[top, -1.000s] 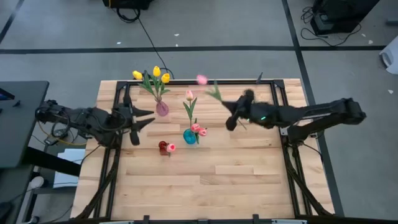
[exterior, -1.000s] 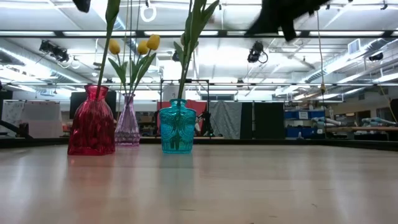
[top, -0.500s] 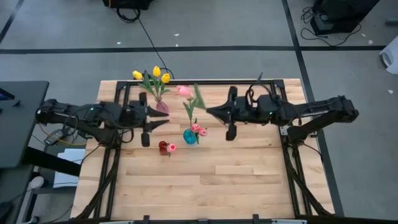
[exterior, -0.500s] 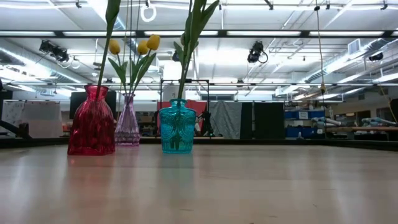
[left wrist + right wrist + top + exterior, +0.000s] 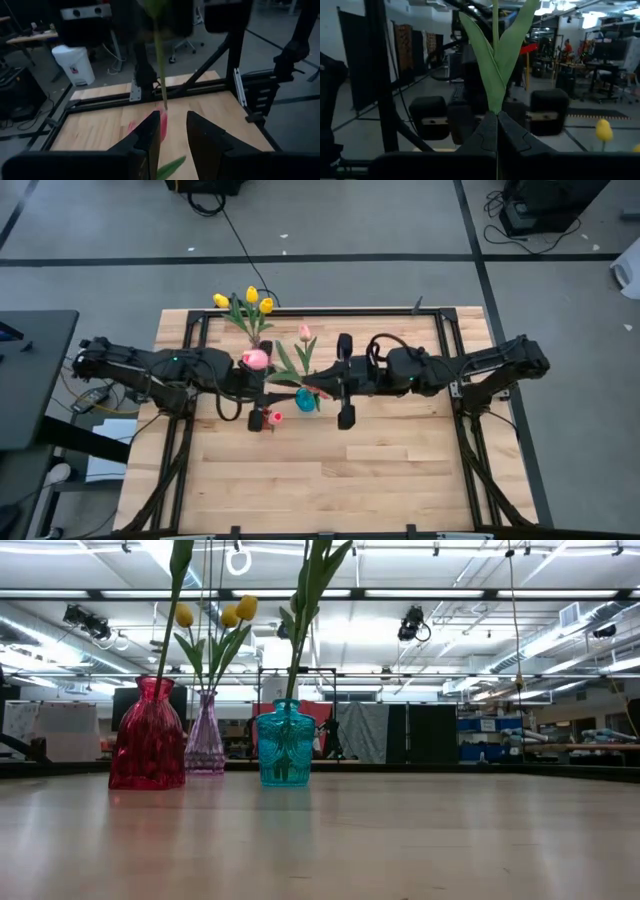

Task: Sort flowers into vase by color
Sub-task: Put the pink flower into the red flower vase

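Note:
My right gripper [image 5: 304, 383] is shut on a pink tulip and points level toward the table's left, above the teal vase [image 5: 305, 399]. The tulip's stem [image 5: 160, 65] runs over to my left gripper [image 5: 268, 377]. Its pink head [image 5: 255, 358] lies above the left gripper's body, behind the open fingers [image 5: 150, 135]; I cannot tell whether it touches them. On the table stand a red vase [image 5: 147, 737] with one pink tulip [image 5: 275, 417], a pale purple vase [image 5: 205, 737] with yellow tulips [image 5: 251, 300], and the teal vase [image 5: 284, 745] with pink tulips. Neither gripper shows in the low view. My right gripper pinches the pink tulip's green stem [image 5: 495, 111] between its two shut fingers, just where the leaves fork off. The fingers come level from the table's right side. The tulip is lifted clear, and it reaches out past the fingertips toward my left gripper.
The three vases stand close together under and beside both grippers, at the table's far middle. A black frame [image 5: 200, 320] runs along the table's far and side edges. The near half of the wooden tabletop [image 5: 330, 470] holds no objects.
My right gripper has carried the pink tulip from the far right toward the table's middle and tipped up to level. The tulip's head has swung from the far edge over to my left gripper. My left gripper has risen and moved toward the table's right, meeting it.

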